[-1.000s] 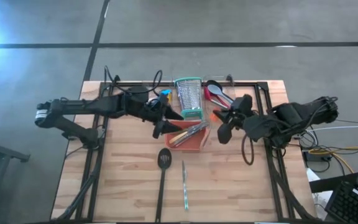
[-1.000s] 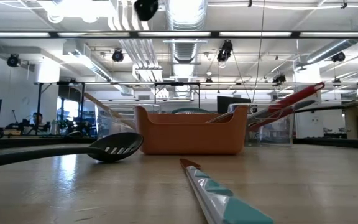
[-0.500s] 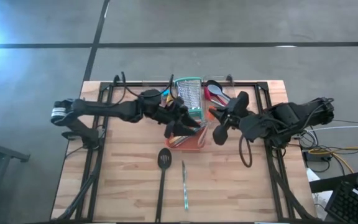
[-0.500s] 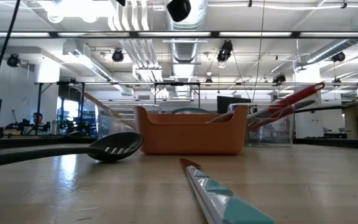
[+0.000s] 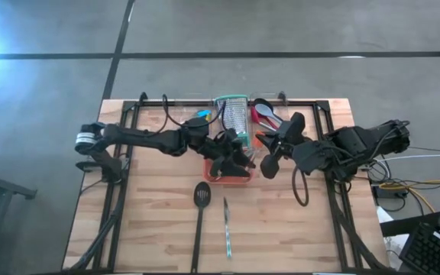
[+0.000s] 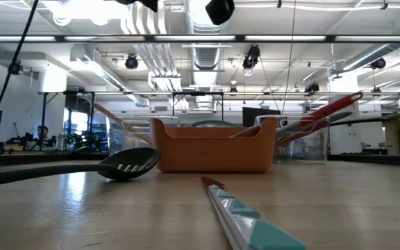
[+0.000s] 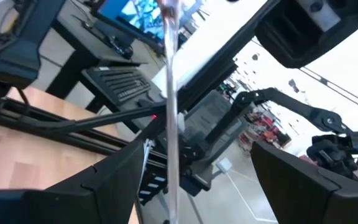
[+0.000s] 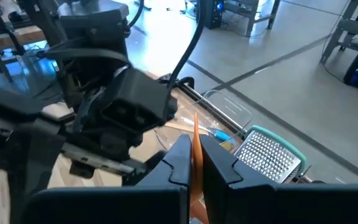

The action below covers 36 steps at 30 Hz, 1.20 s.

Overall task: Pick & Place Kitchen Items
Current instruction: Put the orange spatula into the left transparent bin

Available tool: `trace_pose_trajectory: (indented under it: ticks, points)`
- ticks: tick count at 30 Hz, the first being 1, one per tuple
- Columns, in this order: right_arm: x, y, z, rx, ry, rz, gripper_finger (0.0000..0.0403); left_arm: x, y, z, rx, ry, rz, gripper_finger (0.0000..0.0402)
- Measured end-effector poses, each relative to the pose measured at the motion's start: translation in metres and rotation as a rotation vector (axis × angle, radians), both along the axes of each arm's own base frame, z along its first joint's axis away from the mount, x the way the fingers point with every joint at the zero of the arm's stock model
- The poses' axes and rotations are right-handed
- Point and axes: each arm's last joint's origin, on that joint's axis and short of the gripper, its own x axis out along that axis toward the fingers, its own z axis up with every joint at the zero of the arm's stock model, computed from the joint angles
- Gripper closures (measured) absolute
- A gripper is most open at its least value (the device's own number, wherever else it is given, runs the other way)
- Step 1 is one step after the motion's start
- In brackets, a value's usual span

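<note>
- Left gripper (image 5: 231, 158): my left wrist view shows its fingers (image 7: 98, 186) spread wide, with a slim clear rod between them touching neither. Released, holding nothing.
- It hangs over the orange tray (image 5: 228, 176) at mid table; in the low view the arm is above the picture, so I judge it well above the utensils.
- Right gripper (image 5: 270, 162): its fingers (image 8: 179, 163) are pinched nearly together on something orange. I can't tell what it belongs to. The gripper waits just right of the tray.
- Kitchen items: several slim handled tools lie in the tray under my left gripper; red spoon (image 5: 264, 114) sits in a clear bin at the far side, right of the steel grater (image 5: 233, 120).
- Already out on the near table: black slotted spoon (image 5: 202, 195) and, just right of it, a teal-handled tool (image 5: 227, 227).
- My plan: close my left fingers on the clear rod between them and take the orange item from my right gripper.
- Watch the grater, just beyond the tray: I'd stay on the near side so the wrist doesn't knock it.
- Keep the right arm parked; the two grippers are near each other.
</note>
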Motion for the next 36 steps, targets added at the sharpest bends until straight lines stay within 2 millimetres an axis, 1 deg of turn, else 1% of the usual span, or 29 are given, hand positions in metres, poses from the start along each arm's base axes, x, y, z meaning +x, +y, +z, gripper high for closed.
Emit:
trace_pose_trajectory:
  ticks: [4, 7, 10, 12, 16, 17, 23, 27, 32, 36]
  points:
    - [0.0, 0.0, 0.0, -0.001, 0.003, 0.0, 0.0394, 0.003, -0.005, 0.002, 0.027, -0.022, -0.015, 0.0114]
    - [0.0, 0.0, 0.0, -0.001, 0.004, 0.0, 0.0394, 0.002, -0.006, 0.004, 0.047, -0.04, -0.028, 0.0151]
    - [0.0, 0.0, 0.0, -0.001, 0.004, 0.0, 0.0394, 0.001, -0.006, 0.006, 0.048, -0.043, -0.034, 0.0209]
    - [0.0, 0.0, 0.0, 0.0, 0.003, 0.0, 0.0394, 0.001, -0.006, 0.006, 0.049, -0.045, -0.035, 0.0257]
    - [0.0, 0.0, 0.0, 0.003, -0.001, 0.003, 0.0394, 0.001, -0.006, 0.005, 0.043, -0.031, -0.037, 0.0369]
    - [0.001, 0.0, 0.001, 0.008, -0.01, 0.005, 0.0394, 0.001, -0.006, 0.004, 0.035, -0.017, -0.036, 0.0381]
    - [-0.001, 0.0, 0.001, 0.008, -0.007, 0.003, 0.0391, 0.0, -0.004, 0.005, 0.035, -0.011, -0.032, 0.0385]
    - [-0.006, 0.0, 0.007, 0.02, -0.019, 0.016, 0.037, -0.007, 0.001, 0.01, 0.051, 0.0, -0.022, 0.0386]
    - [-0.026, -0.004, 0.018, 0.048, -0.023, 0.017, 0.0337, -0.027, 0.014, 0.023, 0.124, 0.036, 0.022, 0.0387]
    - [-0.042, -0.009, 0.015, 0.105, 0.022, -0.007, 0.0314, -0.054, 0.026, 0.038, 0.221, 0.064, 0.128, 0.0387]
